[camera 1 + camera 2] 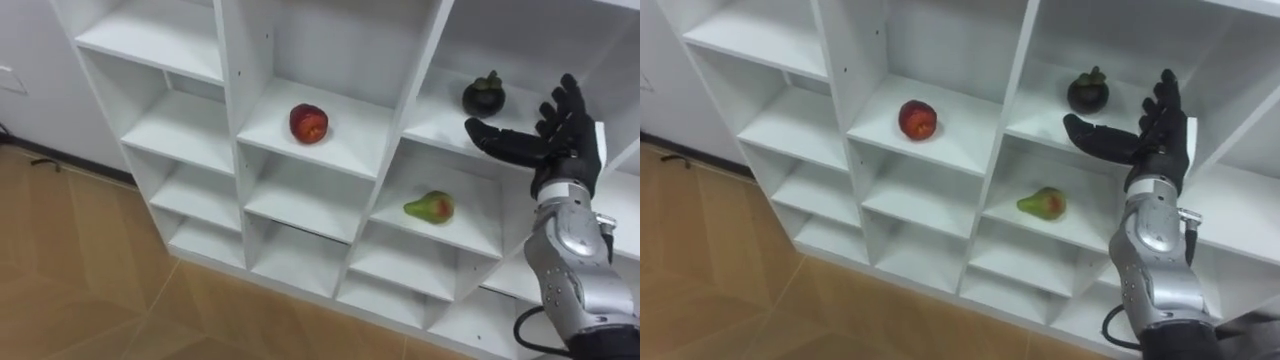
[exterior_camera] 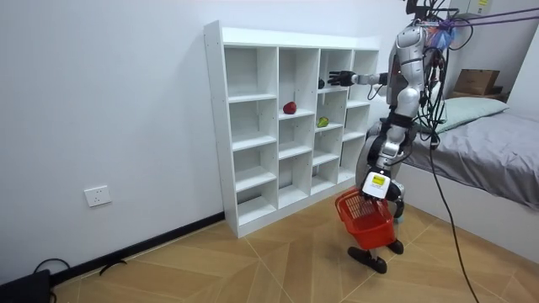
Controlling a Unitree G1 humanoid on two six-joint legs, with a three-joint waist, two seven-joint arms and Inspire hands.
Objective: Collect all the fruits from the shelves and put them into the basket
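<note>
Pear (image 1: 428, 207) lies sideways (neck leftward), right hand (image 1: 552, 143) spread.

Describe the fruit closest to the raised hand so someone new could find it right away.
On the white shelf unit, find the compartment with the red apple, then go one compartment right, where the open right hand reaches. The mangosteen sits there: round, nearly black, with a stubby leafy cap, unlike the red apple and the green pear below.
</note>
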